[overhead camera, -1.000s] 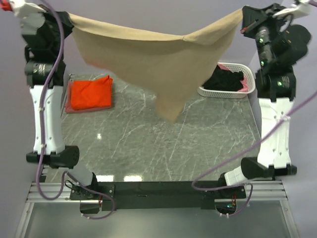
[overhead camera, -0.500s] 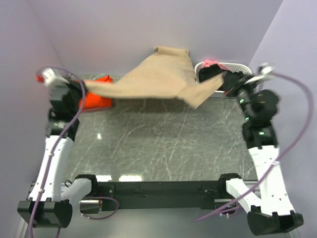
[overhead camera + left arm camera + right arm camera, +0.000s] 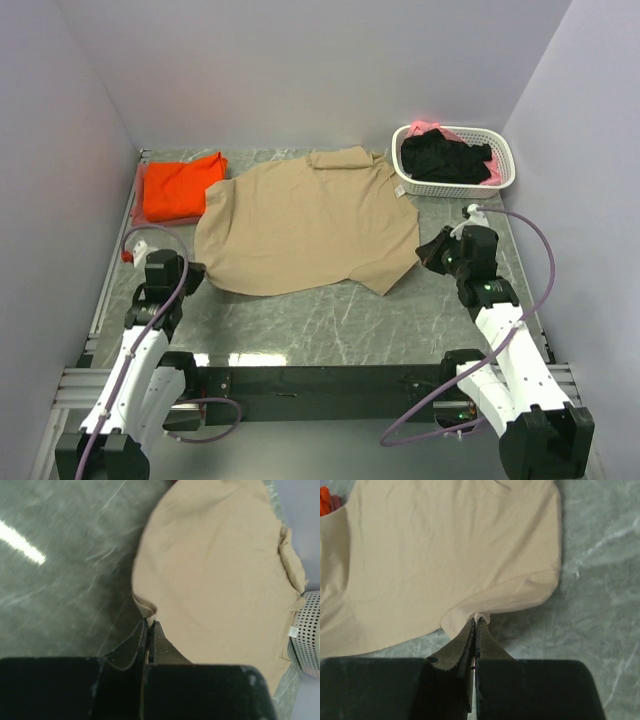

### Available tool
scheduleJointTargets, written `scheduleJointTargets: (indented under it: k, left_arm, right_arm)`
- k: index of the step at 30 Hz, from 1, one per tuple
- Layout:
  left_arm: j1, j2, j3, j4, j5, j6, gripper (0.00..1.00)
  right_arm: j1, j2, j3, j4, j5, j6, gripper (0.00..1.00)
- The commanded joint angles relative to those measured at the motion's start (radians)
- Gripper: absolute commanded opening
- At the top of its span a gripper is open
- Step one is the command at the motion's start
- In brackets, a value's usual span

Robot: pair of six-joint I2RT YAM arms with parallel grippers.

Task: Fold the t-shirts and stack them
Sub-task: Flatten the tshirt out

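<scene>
The tan t-shirt (image 3: 305,220) lies spread flat on the grey marble table (image 3: 330,320), collar toward the back wall. My left gripper (image 3: 198,268) sits low at the shirt's near left corner, shut on a pinch of its edge (image 3: 150,615). At the near right corner my right gripper (image 3: 424,250) is likewise shut on a small fold of the tan cloth (image 3: 482,616). A folded orange t-shirt (image 3: 178,187) rests at the back left. Black (image 3: 445,158) and pink (image 3: 425,127) t-shirts lie in the basket.
The white slotted basket (image 3: 505,178) stands at the back right, close to the tan shirt's far right sleeve. Purple walls enclose the table on three sides. Bare marble shows along the front, between the shirt and the arm bases.
The tan shirt hung stretched high between both grippers a second ago. Both arms swung it out over the table and came down, and it now lies flat. Both grips stayed shut.
</scene>
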Motion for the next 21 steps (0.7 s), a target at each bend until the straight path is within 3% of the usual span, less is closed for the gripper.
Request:
scheduleJointTargets:
  k: [1, 11, 21]
  left_arm:
    - [0.0, -0.082, -0.043, -0.103, -0.02, -0.097, 0.0]
    - [-0.004, -0.261, -0.08, -0.365, 0.054, -0.259, 0.0]
    - [-0.007, -0.294, 0.026, -0.615, 0.049, -0.418, 0.01]
  right_arm:
    - [-0.004, -0.064, -0.014, -0.094, 0.049, 0.052, 0.0]
    - [-0.006, -0.181, 0.055, -0.478, 0.274, 0.138, 0.0]
    - [-0.006, -0.224, 0.165, -0.787, 0.306, 0.229, 0.0]
